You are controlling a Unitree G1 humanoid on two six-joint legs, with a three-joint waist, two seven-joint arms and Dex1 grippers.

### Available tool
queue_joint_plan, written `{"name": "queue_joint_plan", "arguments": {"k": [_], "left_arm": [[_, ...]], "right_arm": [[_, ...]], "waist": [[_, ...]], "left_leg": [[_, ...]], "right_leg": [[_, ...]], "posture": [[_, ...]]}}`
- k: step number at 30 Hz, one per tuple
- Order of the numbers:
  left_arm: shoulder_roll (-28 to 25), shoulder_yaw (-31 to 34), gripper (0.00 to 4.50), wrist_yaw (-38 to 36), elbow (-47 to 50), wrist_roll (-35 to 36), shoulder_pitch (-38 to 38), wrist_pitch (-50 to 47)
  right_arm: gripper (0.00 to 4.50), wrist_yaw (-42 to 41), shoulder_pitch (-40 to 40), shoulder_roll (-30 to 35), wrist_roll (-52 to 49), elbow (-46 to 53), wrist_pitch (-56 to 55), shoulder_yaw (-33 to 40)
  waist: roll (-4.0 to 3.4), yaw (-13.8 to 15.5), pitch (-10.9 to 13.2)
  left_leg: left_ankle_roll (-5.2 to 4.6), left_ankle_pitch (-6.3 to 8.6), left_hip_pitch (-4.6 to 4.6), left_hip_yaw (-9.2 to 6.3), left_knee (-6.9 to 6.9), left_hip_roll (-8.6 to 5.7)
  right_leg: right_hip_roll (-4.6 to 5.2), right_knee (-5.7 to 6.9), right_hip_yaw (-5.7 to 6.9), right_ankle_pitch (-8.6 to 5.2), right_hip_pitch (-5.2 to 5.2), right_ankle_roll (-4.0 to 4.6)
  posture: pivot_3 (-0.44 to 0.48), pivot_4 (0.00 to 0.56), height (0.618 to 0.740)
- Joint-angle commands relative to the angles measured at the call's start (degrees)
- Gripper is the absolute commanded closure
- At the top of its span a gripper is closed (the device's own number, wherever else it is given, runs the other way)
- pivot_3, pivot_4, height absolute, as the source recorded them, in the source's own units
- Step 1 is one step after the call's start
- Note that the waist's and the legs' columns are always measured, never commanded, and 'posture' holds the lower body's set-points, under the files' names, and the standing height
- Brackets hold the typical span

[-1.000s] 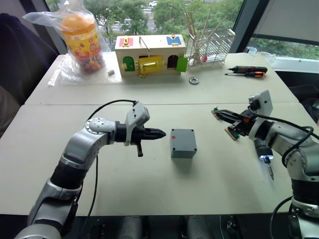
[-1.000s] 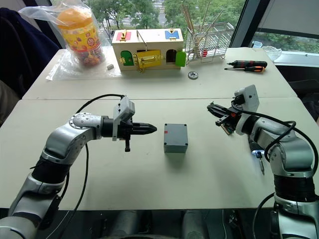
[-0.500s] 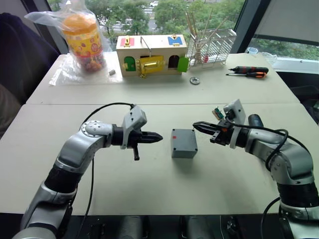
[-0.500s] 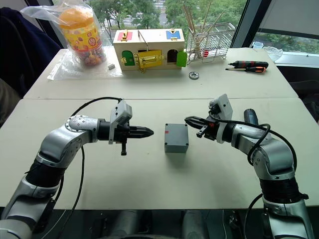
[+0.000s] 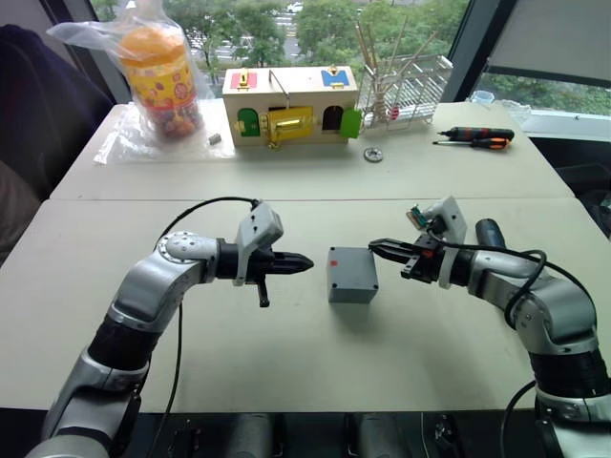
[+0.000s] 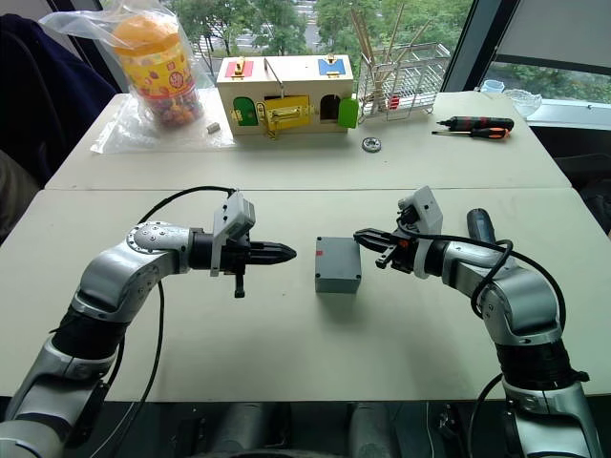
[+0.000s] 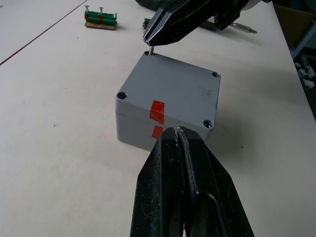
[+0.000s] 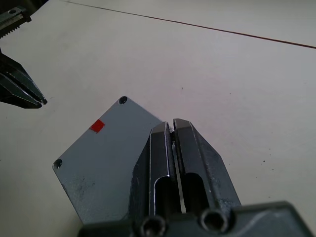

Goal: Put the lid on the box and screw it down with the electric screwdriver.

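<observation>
We see the left gripper (image 5: 306,261) at the box's 9 o'clock, just beside it but apart, its two black fingers pressed together on nothing and pointing at the side with the red mark (image 7: 156,111).

The box (image 5: 351,282) is a small grey plastic cube standing upright near the middle of the near tabletop (image 5: 286,363). The lid (image 7: 170,84), a flat grey square as wide as the box, already sits flush on top, with a round screw hole at each corner. The red mark runs across the seam, part on the lid's edge and part on the box wall.

The right gripper (image 5: 373,248) reaches in from 3 o'clock, its tips hovering over the lid's corner at about 1 o'clock. Its fingers are closed on a thin metal screw (image 7: 149,51) that hangs point down over that corner hole.

The electric screwdriver (image 5: 487,232) lies on the tabletop near 2 o'clock, behind the right forearm.

Toward 6 o'clock bare tabletop runs to the near edge. At 12 o'clock a seam separates the far tabletop, where a wooden lock box (image 5: 289,103) and two hand screwdrivers (image 5: 474,138) lie well apart from the box.
</observation>
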State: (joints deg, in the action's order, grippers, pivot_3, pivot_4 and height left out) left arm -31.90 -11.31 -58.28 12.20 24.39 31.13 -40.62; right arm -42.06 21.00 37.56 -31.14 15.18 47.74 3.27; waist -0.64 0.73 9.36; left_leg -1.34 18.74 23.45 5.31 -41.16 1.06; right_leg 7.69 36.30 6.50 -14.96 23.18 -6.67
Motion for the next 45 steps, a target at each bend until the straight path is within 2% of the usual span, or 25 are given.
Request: {"name": "queue_joint_plan", "arguments": {"k": [1,10,13,19,20,21,25,29,33,38,45], "left_arm": [[0.07,0.22,4.50,0.30,1.34,0.35,0.10,0.76],[0.03,0.12,4.50,0.55,1.32,0.31,0.00,0.93],[0.11,0.12,4.50,0.61,1.19,0.40,0.10,0.97],[1.25,0.40,4.50,0.87,1.06,1.16,0.58,0.89],[1.71,0.57,4.50,0.90,1.07,1.49,0.86,0.78],[2.19,0.71,4.50,0.69,1.20,1.96,1.32,0.72],[3.33,0.26,4.50,-0.09,1.72,2.82,2.39,0.83],[3.49,-2.06,4.50,-1.60,3.32,2.40,2.05,2.31],[4.49,-3.90,4.50,-1.56,4.85,2.21,1.72,3.37],[6.36,-5.71,4.50,-0.34,4.47,0.88,0.35,5.24],[7.62,-4.90,4.50,3.37,5.69,0.74,-1.41,4.77]], "right_arm": [[4.45,-0.13,0.95,0.32,0.84,-0.33,-1.59,0.03],[4.45,-0.46,1.92,0.18,1.85,-1.86,-2.48,-1.11],[3.57,-0.84,2.07,0.55,1.43,-1.45,-2.03,-1.01],[0.56,-0.34,3.45,2.36,0.68,-1.15,-1.16,2.22],[0.15,-0.36,4.17,3.25,-0.26,-1.18,-0.16,3.88],[0.04,-0.82,5.29,5.24,-1.60,-1.45,1.61,6.49],[0.04,-3.22,7.46,14.88,-2.91,-4.98,7.74,11.29],[0.04,-9.97,5.29,29.54,1.17,-12.93,11.15,7.41],[0.04,-14.03,4.84,36.52,4.08,-19.31,12.82,1.83],[0.04,-19.24,10.47,36.49,6.28,-28.90,17.56,-6.66],[0.04,-24.08,18.11,33.69,13.66,-40.70,14.62,-15.93]], "waist": [[0.00,0.01,0.00],[0.00,0.02,0.00],[0.00,0.00,0.00],[0.00,0.06,0.00],[0.00,0.04,0.00],[0.00,0.08,0.00],[0.01,0.24,0.00],[0.00,0.05,0.01],[0.00,-0.14,0.01],[-0.03,-0.20,0.01],[-0.06,0.04,0.02]], "left_leg": [[0.00,0.00,0.00,0.00,0.00,0.00],[0.00,0.00,0.00,0.00,0.00,0.00],[0.00,0.00,0.00,0.00,0.00,0.00],[0.00,0.00,0.00,0.00,0.00,0.00],[0.00,0.00,0.00,0.00,0.00,0.00],[0.00,0.00,0.00,0.01,0.00,0.00],[0.00,0.00,0.02,-0.01,-0.01,0.05],[-0.01,0.00,0.01,0.00,0.04,0.00],[-0.02,0.01,-0.01,0.05,0.04,0.10],[-0.01,0.01,-0.04,0.11,0.04,0.17],[-0.01,0.01,-0.02,0.11,0.03,0.15]], "right_leg": [[0.00,0.00,0.00,0.00,0.00,0.00],[0.00,0.00,0.00,0.00,0.00,0.00],[0.00,0.00,0.00,0.00,0.00,0.00],[0.01,0.00,0.00,0.00,0.00,0.00],[0.01,0.00,0.00,0.00,0.00,0.00],[0.01,0.00,0.00,0.00,0.00,0.00],[0.05,-0.01,0.00,0.00,-0.01,0.00],[0.02,-0.06,0.01,0.00,-0.02,0.00],[0.05,-0.05,-0.05,0.00,0.00,0.00],[0.03,-0.05,-0.09,0.00,0.01,0.01],[0.06,-0.06,-0.09,0.00,0.04,0.01]], "posture": [[0.000,0.150,0.708],[0.000,0.150,0.708],[0.000,0.150,0.708],[0.000,0.150,0.708],[0.000,0.150,0.708],[0.000,0.150,0.708],[0.000,0.150,0.708],[0.000,0.150,0.708],[0.000,0.150,0.708],[0.000,0.150,0.708],[0.000,0.150,0.708]]}}
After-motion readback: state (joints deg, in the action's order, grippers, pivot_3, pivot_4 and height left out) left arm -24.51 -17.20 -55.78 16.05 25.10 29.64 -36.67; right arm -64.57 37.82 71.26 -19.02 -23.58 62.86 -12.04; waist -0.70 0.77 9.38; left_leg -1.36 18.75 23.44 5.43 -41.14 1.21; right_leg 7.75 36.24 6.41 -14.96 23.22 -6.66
